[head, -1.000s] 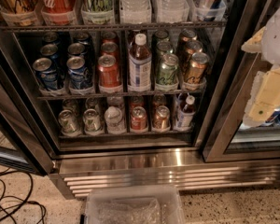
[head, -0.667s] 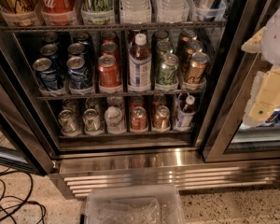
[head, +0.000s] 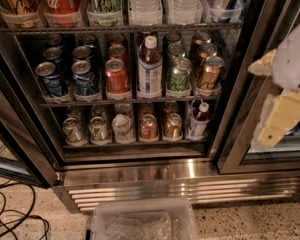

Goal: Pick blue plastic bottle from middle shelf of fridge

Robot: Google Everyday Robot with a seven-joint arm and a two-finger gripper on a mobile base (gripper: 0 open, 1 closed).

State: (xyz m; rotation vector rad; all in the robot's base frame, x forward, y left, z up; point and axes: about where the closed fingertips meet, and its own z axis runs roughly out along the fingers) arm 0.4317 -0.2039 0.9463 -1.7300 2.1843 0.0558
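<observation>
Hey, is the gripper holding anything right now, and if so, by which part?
Nothing. The gripper hangs at right, apart from the blue plastic bottle, which stands untouched on the middle shelf.

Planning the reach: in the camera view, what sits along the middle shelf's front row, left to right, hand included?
Far-left blue can, second blue can, red can, blue plastic bottle, green can, gold can, then the hand, open, right of the fridge opening.

Likely office pantry; stocked drinks fridge [head: 140,174]; gripper [head: 279,119] right
</observation>
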